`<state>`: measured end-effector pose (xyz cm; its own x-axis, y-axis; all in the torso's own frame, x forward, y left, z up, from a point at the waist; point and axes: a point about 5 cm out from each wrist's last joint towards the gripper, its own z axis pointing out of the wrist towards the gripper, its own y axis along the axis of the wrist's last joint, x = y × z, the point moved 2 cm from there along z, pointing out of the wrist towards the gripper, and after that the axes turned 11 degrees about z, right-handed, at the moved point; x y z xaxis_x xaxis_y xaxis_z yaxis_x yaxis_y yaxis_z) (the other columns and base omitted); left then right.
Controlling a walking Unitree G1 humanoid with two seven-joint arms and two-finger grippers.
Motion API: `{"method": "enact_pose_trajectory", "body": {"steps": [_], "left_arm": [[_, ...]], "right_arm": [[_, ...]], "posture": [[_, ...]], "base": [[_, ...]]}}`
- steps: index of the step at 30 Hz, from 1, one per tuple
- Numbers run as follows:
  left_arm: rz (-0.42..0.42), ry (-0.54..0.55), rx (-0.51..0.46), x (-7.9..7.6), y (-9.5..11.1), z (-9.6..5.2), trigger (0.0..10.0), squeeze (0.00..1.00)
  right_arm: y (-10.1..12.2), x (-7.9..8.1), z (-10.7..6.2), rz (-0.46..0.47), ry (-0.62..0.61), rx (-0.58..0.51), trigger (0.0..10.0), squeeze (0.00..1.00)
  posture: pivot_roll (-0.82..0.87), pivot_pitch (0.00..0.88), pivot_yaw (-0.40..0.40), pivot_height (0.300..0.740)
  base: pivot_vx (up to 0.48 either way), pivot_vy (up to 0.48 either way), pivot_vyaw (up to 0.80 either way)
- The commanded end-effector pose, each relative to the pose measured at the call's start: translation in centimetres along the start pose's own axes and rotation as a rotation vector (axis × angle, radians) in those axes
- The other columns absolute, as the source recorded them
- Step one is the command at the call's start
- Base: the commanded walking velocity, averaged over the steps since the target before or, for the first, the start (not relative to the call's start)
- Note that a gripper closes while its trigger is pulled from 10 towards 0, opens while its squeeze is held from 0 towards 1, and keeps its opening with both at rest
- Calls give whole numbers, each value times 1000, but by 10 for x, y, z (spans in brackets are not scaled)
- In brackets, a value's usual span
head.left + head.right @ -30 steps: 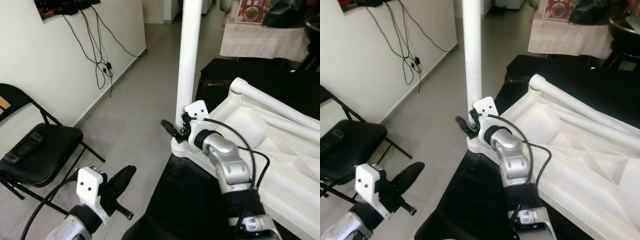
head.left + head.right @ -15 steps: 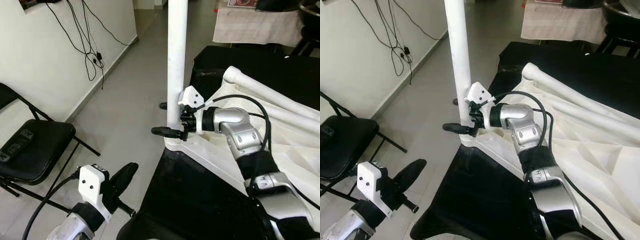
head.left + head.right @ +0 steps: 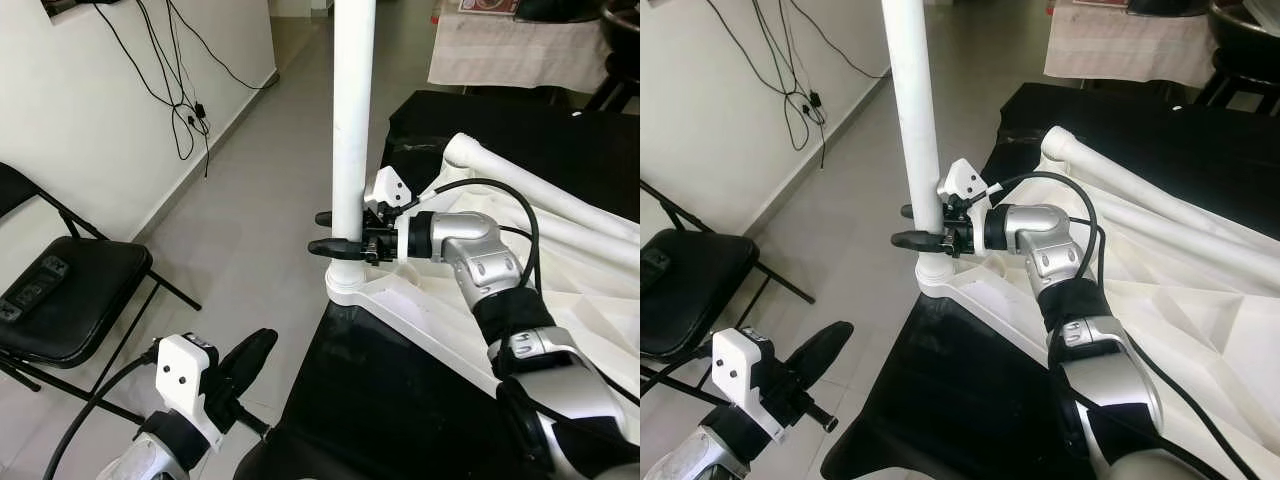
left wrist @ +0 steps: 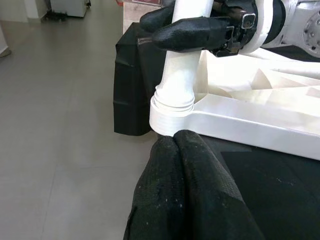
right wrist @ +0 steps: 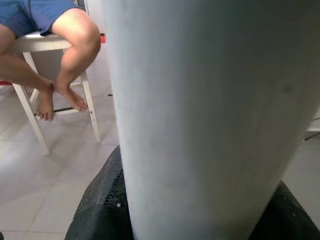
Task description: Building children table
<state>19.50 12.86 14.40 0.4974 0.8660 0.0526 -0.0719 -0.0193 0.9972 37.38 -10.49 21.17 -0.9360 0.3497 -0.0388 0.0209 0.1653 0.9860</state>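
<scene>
**One leg standing in its socket, my right pincer around it**

Nearest me, my left pincer (image 3: 243, 362) hangs low and idle, its black fingers pressed together on nothing, below and on the near side of the working arm.

Further out, my right pincer (image 3: 336, 232) is clenched on the tall white plastic table leg (image 3: 352, 130), one black finger on either side of the tube, just above the round corner socket (image 4: 172, 115). The leg stands upright with its foot in that socket, at the near corner of the upturned white plastic children's tabletop (image 3: 1160, 300), which lies on a black-draped table (image 3: 400, 390). I judge this leg seated or nearly so; a ring of what may be thread shows at the collar, so it may want more turning.

Beyond my right pincer, another white leg (image 3: 1160, 205) lies flat across the tabletop, not yet fitted, so work remains.

The far corners of the tabletop are cut off, so I cannot count sockets or remaining legs. The upright leg's top runs out of view. Past the leg, a person's bare legs (image 5: 60, 55) on a white chair show.
</scene>
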Motion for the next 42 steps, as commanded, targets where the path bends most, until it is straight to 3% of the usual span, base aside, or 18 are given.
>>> {"method": "enact_pose_trajectory", "body": {"steps": [1, 5, 6, 7, 8, 9, 12, 18, 19, 21, 22, 31, 32, 33, 34, 40, 41, 42], "left_arm": [[-1, 1, 10, -1, -1, -2, 10000, 0], [-1, 1, 10, 0, -1, -2, 10000, 0], [-1, 2, 11, 0, -1, -3, 10000, 0], [0, 2, 11, 2, -2, -3, 10000, 0], [0, 2, 11, 2, -2, -3, 10000, 0], [1, 2, 11, 3, -1, -2, 10000, 0], [6, 1, 13, 7, -3, 0, 10000, 0], [10, -7, 11, 9, -5, 5, 10000, 0], [11, -3, 8, 10, -5, 5, 10000, 0], [12, 11, 3, 11, -5, 6, 10000, 0], [12, 17, 1, 12, -5, 7, 10000, 0], [7, 9, -2, 8, -3, 8, 10000, 0], [5, 6, -3, 7, -3, 7, 10000, 0], [5, 6, -3, 7, -3, 7, 10000, 0], [3, 4, -4, 7, -3, 7, 10000, 0], [-2, -1, -3, 3, -1, 5, 10000, 0], [-2, -2, -1, 1, 0, 4, 10000, 0], [-3, -3, 0, 1, 0, 3, 10000, 0]], "right_arm": [[-20, 3, -8, 24, -96, 13, 0, 0], [-24, 5, -11, 30, -132, 14, 0, 0], [-32, 12, -11, 74, -213, 3, 0, 0], [-48, 11, -10, 117, -540, -19, 0, 0], [-48, 11, -10, 117, -540, -19, 0, 0], [-68, 22, -19, 173, -784, 11, 0, 0], [-79, 39, -24, 190, -937, 34, 0, 0], [-66, 25, -12, 182, -861, -9, 0, 0], [-59, 25, -5, 177, -811, -26, 10000, 0], [-45, 30, 12, 185, -629, -88, 10000, 0], [-37, 33, 19, 169, -498, -113, 10000, 1000], [-16, 48, 19, 36, -73, -35, 10000, 984], [-15, 46, 18, 16, -31, -11, 10000, 655], [-15, 46, 18, 16, -31, -11, 10000, 655], [-15, 42, 17, -1, -10, 9, 10000, 0], [-9, 24, 25, 27, 57, 19, 10000, 0], [-7, 22, 26, 35, 75, 14, 5412, 0], [-5, 22, 26, 41, 88, 11, 5412, 0]], "posture": [[-28, 145, 19, 740], [-29, 145, 18, 740], [-34, 144, 13, 740], [-47, 139, 10, 740], [-47, 139, 10, 740], [-38, 141, 18, 740], [-61, 115, 38, 740], [-56, 103, 25, 740], [-57, 101, 28, 740], [-54, 98, 29, 740], [-52, 96, 29, 740], [-39, 110, 31, 740], [-37, 111, 30, 740], [-37, 111, 30, 740], [-31, 116, 28, 740], [-6, 138, 31, 740], [-3, 145, 31, 740], [-2, 147, 32, 740]], "base": [[0, 0, 0], [0, 0, 0], [0, 0, 0], [0, 0, 0], [0, 0, 0], [0, 0, 0], [0, 0, 0], [0, 0, 0], [0, 0, 0], [0, 0, 0], [0, 0, 0], [0, 0, 0], [0, 0, 0], [0, 0, 0], [0, 0, 0], [0, 0, 0], [0, 0, 0], [0, 0, 0]]}}
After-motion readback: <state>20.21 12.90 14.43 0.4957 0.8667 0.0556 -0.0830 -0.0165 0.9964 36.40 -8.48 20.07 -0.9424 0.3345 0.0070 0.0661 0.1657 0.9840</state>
